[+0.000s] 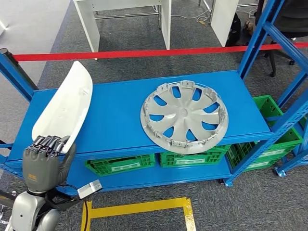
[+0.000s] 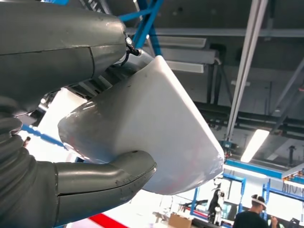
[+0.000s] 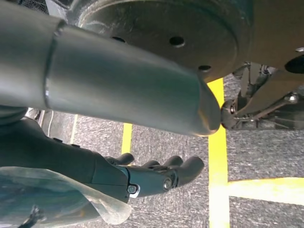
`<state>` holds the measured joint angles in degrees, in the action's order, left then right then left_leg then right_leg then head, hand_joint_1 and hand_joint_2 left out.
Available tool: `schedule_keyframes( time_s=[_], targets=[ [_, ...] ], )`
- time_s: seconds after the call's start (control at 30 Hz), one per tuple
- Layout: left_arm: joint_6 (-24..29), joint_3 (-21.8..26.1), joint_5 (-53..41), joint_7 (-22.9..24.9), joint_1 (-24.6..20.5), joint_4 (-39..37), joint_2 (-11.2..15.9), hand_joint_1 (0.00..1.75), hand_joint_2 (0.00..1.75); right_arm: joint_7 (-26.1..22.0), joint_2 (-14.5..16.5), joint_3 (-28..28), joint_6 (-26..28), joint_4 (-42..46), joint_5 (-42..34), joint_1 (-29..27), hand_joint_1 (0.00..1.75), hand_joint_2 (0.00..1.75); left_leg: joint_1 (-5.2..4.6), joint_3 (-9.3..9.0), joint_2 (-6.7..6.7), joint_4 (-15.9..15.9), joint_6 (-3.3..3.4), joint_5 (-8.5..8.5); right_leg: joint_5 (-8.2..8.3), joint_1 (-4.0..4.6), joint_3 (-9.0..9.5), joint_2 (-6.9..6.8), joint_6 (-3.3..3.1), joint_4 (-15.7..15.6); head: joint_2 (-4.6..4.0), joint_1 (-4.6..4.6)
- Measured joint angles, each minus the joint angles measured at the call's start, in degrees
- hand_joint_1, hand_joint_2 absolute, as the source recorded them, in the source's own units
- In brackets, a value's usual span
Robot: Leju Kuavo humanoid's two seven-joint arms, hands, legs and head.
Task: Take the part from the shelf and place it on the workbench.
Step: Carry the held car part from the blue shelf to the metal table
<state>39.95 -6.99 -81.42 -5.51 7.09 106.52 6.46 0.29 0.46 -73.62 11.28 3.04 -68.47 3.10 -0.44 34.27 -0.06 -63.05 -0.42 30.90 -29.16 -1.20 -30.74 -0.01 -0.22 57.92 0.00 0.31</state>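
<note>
While the head view looks down on the blue metal shelf (image 1: 120, 115), the left robot hand (image 1: 45, 161) at 8 o'clock grips the lower end of one long white curved plastic part (image 1: 65, 108), clamped on it. The part tilts up toward 11 o'clock; whether its body touches the shelf deck I cannot tell. One silver plastic wheel cover (image 1: 184, 117) lies flat at 3 o'clock of the part, well apart, overhanging the shelf's front edge. Three green plastic crates (image 1: 121, 163) sit on the lower tier. One red tape line (image 1: 145, 53) is strung above the floor behind.

Left wrist view: thumb (image 2: 107, 178) under, darker fingers (image 2: 64, 42) over the white part, pinching its broad end. One person (image 2: 251, 213) stands far off.

Right wrist view: the right robot hand (image 3: 157, 175) hangs over grey carpet with yellow floor tape (image 3: 218, 166), fingers loosely apart, holding nothing.

Judgement: lift phase. Best to raise the part straight clear of the deck before turning, keep the grip firm since the long free end will lever against it, and swing away from the wheel cover.
</note>
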Motion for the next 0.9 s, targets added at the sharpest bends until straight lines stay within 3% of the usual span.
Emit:
schedule_keyframes(
  time_s=[0.07, 0.1, 0.13, 0.17, 0.23, 0.3, 0.4, 0.43, 0.5, 0.57, 0.6, 0.63, 0.67, 0.73, 0.8, 0.83, 0.9],
  targets=[
    [0.0, -0.2, -0.1, 0.3, -0.2, 0.0, 0.2, 1.75, 1.75, 0.2, 0.0, 0.0, 0.1, 0.0, -0.1, 0.0, 0.00, 0.00, 0.27, 2.25, 0.01, -7.2, -0.54, 4.41, 0.66, 0.17, -0.97, -0.25, -0.41, 0.1, 0.00, -0.20],
    [0.0, -0.3, -0.2, 0.4, -0.2, 0.0, 0.3, 1.75, 1.75, 0.3, 0.0, 0.0, 0.2, 0.0, -0.2, 0.0, 0.00, 0.00, 0.37, 2.81, 0.01, -9.7, -0.65, 5.45, 1.00, 0.26, -1.49, -0.38, -0.47, 0.2, 0.00, -0.20],
    [0.0, -0.5, -0.3, 0.6, -0.2, 0.0, 0.4, 1.75, 1.75, 0.4, 0.0, 0.0, 0.2, 0.0, -0.2, 0.0, 0.00, 0.00, 0.41, 2.50, 0.01, -10.4, -0.66, 5.34, 1.35, 0.35, -2.01, -0.48, -0.48, 0.2, 0.00, -0.20],
    [0.0, -0.6, -0.3, 0.7, -0.2, 0.0, 0.5, 1.75, 1.75, 0.4, 0.0, 0.0, 0.3, 0.0, -0.3, 0.0, 0.00, 0.00, 0.44, 1.09, 0.01, -8.8, -0.55, 4.15, 1.71, 0.43, -2.52, -0.55, -0.46, 0.3, -0.01, -0.20],
    [0.0, -0.9, -0.4, 0.8, -0.3, 0.0, 0.7, 1.75, 1.75, 0.5, 0.0, 0.0, 0.3, 0.0, -0.4, 0.0, 0.00, 0.00, 0.38, -3.95, 0.02, -0.9, -0.03, 1.11, 2.42, 0.57, -3.28, -0.61, -0.28, 0.4, -0.01, -0.20],
    [0.0, -1.1, -0.5, 0.9, -0.5, 0.0, 0.9, 1.75, 1.75, 0.5, 0.0, 0.0, 0.3, 0.0, -0.4, 0.1, 0.00, 0.00, 0.10, -7.57, 0.01, 5.6, 0.53, -0.10, 3.19, 0.66, -3.74, -0.64, 0.20, 0.4, 0.00, -0.16],
    [0.0, -1.2, -0.5, 1.1, -0.6, 0.0, 1.2, 1.75, 1.75, 0.7, 0.0, 0.0, 0.3, 0.0, -0.6, 0.1, 0.00, 0.00, -0.16, -7.46, 0.03, 7.1, 1.36, -0.85, 4.28, 0.53, -4.12, -0.65, 1.32, 0.1, 0.00, -0.37],
    [0.0, -1.3, -0.5, 1.2, -0.7, 0.0, 1.3, 1.75, 1.75, 0.7, 0.0, 0.0, 0.3, 0.0, -0.6, 0.1, 0.00, 0.00, -0.05, -7.07, 0.10, 7.3, 1.75, -1.43, 3.85, 0.52, -4.48, -0.55, 1.65, 0.3, 0.00, -0.40],
    [0.0, -1.4, -0.4, 1.3, -0.8, 0.0, 1.4, 1.75, 1.75, 0.7, 0.0, 0.0, 0.4, 0.0, -0.7, 0.1, 0.00, 0.00, 0.24, -5.90, 0.25, 7.7, 2.51, -2.80, 0.11, 0.55, -5.99, -0.28, 2.09, 3.5, 0.00, -0.16],
    [0.0, -1.5, -0.4, 1.3, -0.9, 0.0, 1.4, 1.75, 1.75, 0.8, 0.0, 0.0, 0.4, 0.1, -0.8, 0.1, 0.00, 0.00, 0.14, -4.29, 0.28, 7.6, 2.86, -3.98, -5.20, 0.55, -7.97, -0.15, 2.35, 10.4, 0.00, 0.08],
    [0.0, -1.5, -0.3, 1.4, -0.9, 0.0, 1.4, 1.75, 1.75, 0.8, 0.0, 0.0, 0.4, 0.1, -0.8, 0.1, 0.00, 0.00, 0.07, -3.46, 0.28, 7.5, 2.87, -4.56, -6.52, 0.53, -8.45, -0.15, 2.44, 13.6, 0.00, 0.10],
    [0.0, -1.5, -0.3, 1.4, -0.9, 0.0, 1.5, 1.75, 1.75, 0.8, 0.0, 0.0, 0.4, 0.1, -0.8, 0.1, 0.00, 0.00, 0.02, -2.66, 0.28, 7.4, 2.84, -5.09, -6.51, 0.53, -8.25, -0.15, 2.50, 15.3, 0.00, 0.10],
    [0.0, -1.5, -0.3, 1.4, -0.9, 0.0, 1.5, 1.75, 1.75, 0.8, 0.0, 0.0, 0.4, 0.1, -0.9, 0.1, 0.00, 0.00, 0.00, -1.91, 0.27, 7.2, 2.76, -5.54, -5.34, 0.54, -7.12, -0.15, 2.50, 15.1, 0.00, 0.11],
    [0.0, -1.5, -0.2, 1.4, -0.9, 0.0, 1.5, 1.75, 1.75, 0.9, 0.0, 0.0, 0.5, 0.1, -1.0, 0.2, 0.00, 0.00, 0.00, -0.56, 0.24, 6.6, 2.47, -6.25, -2.49, 0.54, -2.06, -0.10, 2.27, 8.7, 0.00, 0.12],
    [0.0, -1.5, -0.1, 1.5, -0.9, 0.0, 1.6, 1.75, 1.75, 1.1, 0.0, 0.0, 0.6, 0.1, -1.2, 0.4, 0.00, 0.00, -0.12, 0.43, 0.22, 5.9, 1.96, -6.88, -2.26, 0.63, 3.27, 0.06, 1.93, 0.8, 0.00, 0.06],
    [0.0, -1.5, 0.0, 1.5, -0.9, 0.0, 1.7, 1.75, 1.75, 1.2, 0.0, 0.0, 0.6, 0.1, -1.3, 0.4, 0.00, 0.00, -0.17, 0.68, 0.23, 5.7, 1.68, -7.25, -2.78, 0.71, 4.42, 0.14, 1.76, -1.4, 0.00, 0.05],
    [0.0, -1.5, 0.1, 1.7, -0.8, 0.0, 1.9, 1.75, 1.75, 1.3, 0.0, 0.0, 0.7, 0.2, -1.4, 0.5, 0.00, 0.00, -0.15, 0.91, 0.21, 5.7, 1.10, -7.96, -2.71, 0.79, 4.27, 0.11, 1.25, -2.2, 0.00, 0.04]
  ],
)
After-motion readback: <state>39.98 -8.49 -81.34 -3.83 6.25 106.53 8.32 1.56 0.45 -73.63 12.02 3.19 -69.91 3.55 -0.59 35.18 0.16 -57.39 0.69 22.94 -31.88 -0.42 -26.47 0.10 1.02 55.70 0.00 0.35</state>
